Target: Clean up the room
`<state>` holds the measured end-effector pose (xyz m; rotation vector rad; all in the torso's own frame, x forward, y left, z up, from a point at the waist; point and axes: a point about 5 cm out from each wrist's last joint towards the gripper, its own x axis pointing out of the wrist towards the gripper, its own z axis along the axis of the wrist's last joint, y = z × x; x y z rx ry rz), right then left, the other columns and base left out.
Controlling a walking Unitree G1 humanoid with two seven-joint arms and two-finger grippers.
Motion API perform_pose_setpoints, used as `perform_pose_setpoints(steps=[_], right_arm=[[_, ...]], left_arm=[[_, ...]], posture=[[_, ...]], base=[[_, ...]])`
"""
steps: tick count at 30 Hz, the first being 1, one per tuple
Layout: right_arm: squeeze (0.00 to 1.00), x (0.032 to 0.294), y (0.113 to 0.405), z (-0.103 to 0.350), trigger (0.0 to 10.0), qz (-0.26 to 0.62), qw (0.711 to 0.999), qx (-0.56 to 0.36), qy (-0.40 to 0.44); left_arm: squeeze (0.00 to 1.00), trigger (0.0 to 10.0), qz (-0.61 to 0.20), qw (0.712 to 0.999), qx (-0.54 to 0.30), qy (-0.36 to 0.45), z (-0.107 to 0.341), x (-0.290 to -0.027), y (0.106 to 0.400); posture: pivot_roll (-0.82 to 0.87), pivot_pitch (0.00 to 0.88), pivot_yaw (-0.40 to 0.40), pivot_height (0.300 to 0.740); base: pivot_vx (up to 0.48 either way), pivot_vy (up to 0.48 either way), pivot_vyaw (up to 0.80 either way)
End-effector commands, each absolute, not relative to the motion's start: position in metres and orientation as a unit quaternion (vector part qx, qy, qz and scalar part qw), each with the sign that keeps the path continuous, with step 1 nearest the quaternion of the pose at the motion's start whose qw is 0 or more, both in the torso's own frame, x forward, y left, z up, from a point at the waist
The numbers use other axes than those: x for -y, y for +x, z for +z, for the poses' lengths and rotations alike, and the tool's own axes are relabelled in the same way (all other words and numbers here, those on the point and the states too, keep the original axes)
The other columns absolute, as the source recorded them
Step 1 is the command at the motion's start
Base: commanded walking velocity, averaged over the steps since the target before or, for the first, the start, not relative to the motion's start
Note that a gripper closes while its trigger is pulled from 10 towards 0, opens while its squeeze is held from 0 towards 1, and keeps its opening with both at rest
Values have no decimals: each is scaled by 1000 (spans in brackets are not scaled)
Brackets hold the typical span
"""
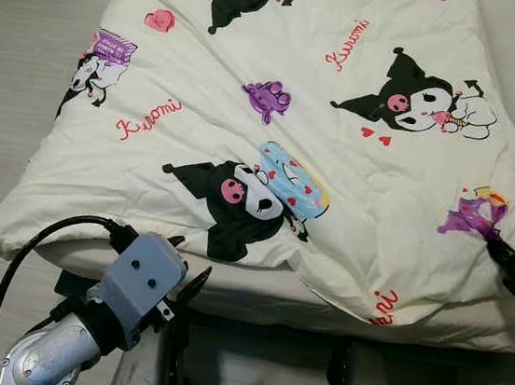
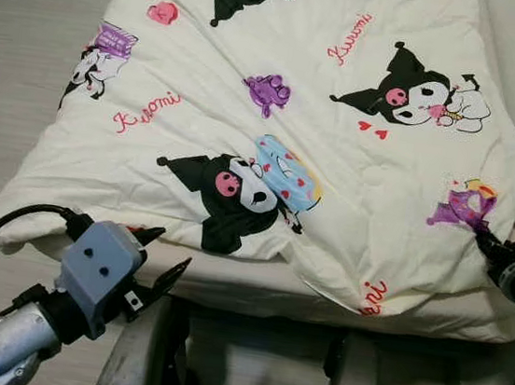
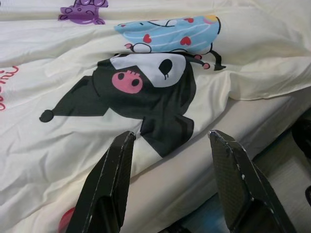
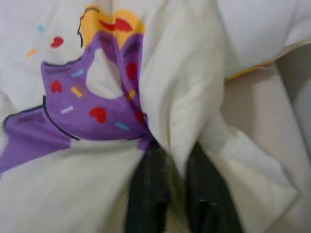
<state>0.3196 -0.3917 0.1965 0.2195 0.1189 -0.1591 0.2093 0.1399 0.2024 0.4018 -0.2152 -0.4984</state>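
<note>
A cream comforter [image 1: 342, 118] printed with black cartoon characters, purple figures and red script lies spread over the bed. My left gripper [image 1: 186, 273] hovers open just off the near edge of the bed, its black fingers [image 3: 109, 179] pointing at the black character print [image 3: 146, 92]. My right gripper [image 1: 498, 248] is at the comforter's right edge beside a purple print [image 1: 469, 217]. In the right wrist view its fingers [image 4: 146, 194] are shut on a pinched fold of the comforter [image 4: 177, 102].
The mattress edge [image 1: 254, 300] shows pale below the comforter. Light wood floor [image 1: 16, 50] runs along the bed's left side. My own dark legs [image 1: 347, 382] stand against the foot of the bed. A black cable [image 1: 23, 267] loops from the left wrist.
</note>
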Motion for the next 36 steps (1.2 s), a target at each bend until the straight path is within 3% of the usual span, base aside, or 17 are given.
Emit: perform_pose_setpoints(steps=[1,10,13,16,25,27,36], right_arm=[[0,401,310,188,0,-109,985,-70,113],[0,413,304,196,0,-149,982,-62,99],[0,449,275,204,0,-289,953,-79,50],[0,463,261,210,0,-340,937,-74,40],[0,480,241,218,0,-401,911,-94,-18],[0,487,227,209,0,-425,892,-149,-36],[0,500,203,205,0,-478,858,-179,-54]], left_arm=[[0,10000,-245,943,88,208,197,-143,207],[0,10000,-244,942,87,212,196,-145,208],[0,10000,-246,941,88,215,196,-144,207],[0,10000,-248,940,86,216,195,-144,206],[0,10000,-254,938,85,219,194,-144,206],[0,10000,-254,937,86,223,194,-143,206],[0,10000,-255,936,82,227,193,-143,203]], posture=[[243,457,69,522],[239,458,69,522],[235,458,67,522],[234,458,70,522],[233,458,71,522],[236,456,62,522],[234,456,63,522]], base=[[0,0,0],[0,0,0],[0,0,0],[0,0,0],[0,0,0],[0,0,0],[0,0,0]])
